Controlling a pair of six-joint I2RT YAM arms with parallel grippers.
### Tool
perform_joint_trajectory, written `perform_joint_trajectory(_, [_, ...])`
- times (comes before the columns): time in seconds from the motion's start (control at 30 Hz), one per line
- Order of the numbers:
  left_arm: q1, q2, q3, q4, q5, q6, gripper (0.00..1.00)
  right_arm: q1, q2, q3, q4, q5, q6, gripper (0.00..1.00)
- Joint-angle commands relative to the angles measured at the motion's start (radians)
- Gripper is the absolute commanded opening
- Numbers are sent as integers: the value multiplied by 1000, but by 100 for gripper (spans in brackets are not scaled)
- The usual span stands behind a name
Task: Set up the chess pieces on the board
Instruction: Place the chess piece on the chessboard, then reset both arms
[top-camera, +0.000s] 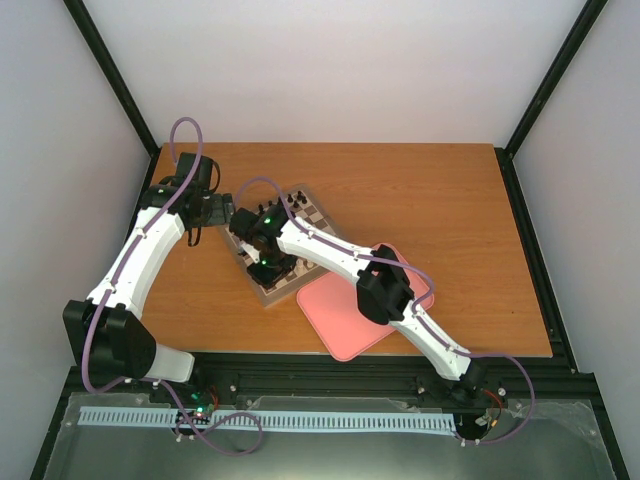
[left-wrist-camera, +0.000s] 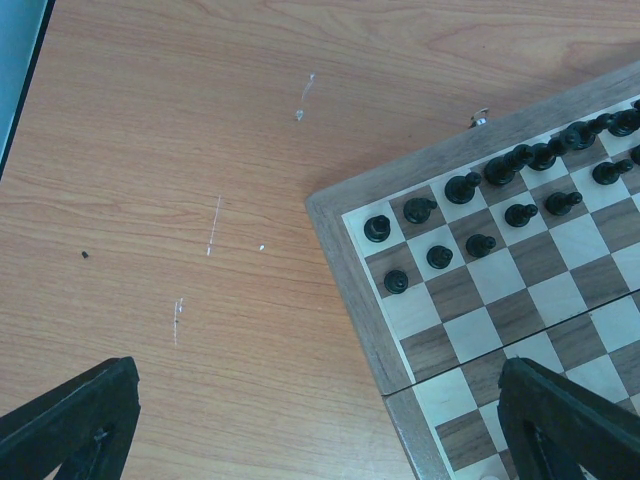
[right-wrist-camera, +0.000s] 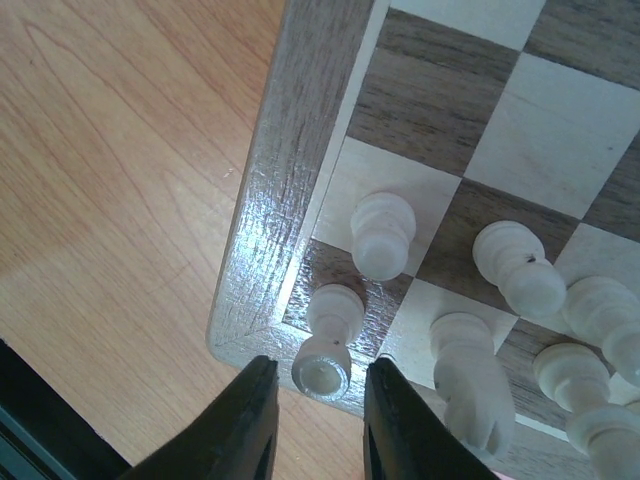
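The chessboard (top-camera: 312, 210) lies at an angle left of the table's middle. In the right wrist view, several cream pieces stand at its near corner (right-wrist-camera: 290, 200). A cream rook (right-wrist-camera: 330, 335) stands on the dark corner square, with a pawn (right-wrist-camera: 383, 235) behind it and a knight (right-wrist-camera: 470, 385) beside it. My right gripper (right-wrist-camera: 320, 420) is open, one finger on each side of the rook's top with small gaps. My left gripper (left-wrist-camera: 320, 440) is open and empty above the board's left edge (left-wrist-camera: 350, 270), partly over bare table. Black pieces (left-wrist-camera: 500, 190) stand in two rows at the far end.
A pink rounded tray (top-camera: 345, 310) lies right of the board at the table's near edge, under my right arm. Bare wood table (left-wrist-camera: 150, 150) lies left of the board. The left gripper (top-camera: 222, 212) and right gripper (top-camera: 268, 268) are close together, the right one over the board and the left one at its left edge.
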Motion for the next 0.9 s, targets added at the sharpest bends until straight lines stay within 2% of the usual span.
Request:
perform_joint_trajectory(0.0, [-7, -24, 3, -3, 42, -1, 100, 8, -32, 21, 18, 0, -12, 28])
perform_joint_trajectory(0.27, [-7, -19, 10, -4, 38, 1, 100, 9, -127, -5, 10, 41, 8, 32])
perform_joint_trajectory(0.4, [-7, -18, 13, -6, 34, 2, 100, 7, -220, -49, 19, 84, 32, 38])
perform_joint_trajectory(0.57, [-7, -6, 30, -12, 43, 7, 100, -7, -338, -131, 29, 160, 48, 51])
perform_joint_trajectory(0.63, [-8, 5, 46, -18, 51, 10, 100, -30, -379, -167, 29, 187, 59, 65])
perform_joint_trajectory(0.7, [-7, 14, 61, -24, 54, 14, 100, -63, -422, -205, 38, 198, 71, 97])
perform_joint_trajectory(0.73, [-7, 20, 69, -29, 55, 16, 100, -83, -447, -236, 48, 198, 75, 100])
perform_joint_trajectory(0.87, [-7, 45, 114, -51, 44, 25, 100, -174, -542, -334, 100, 214, 89, 100])
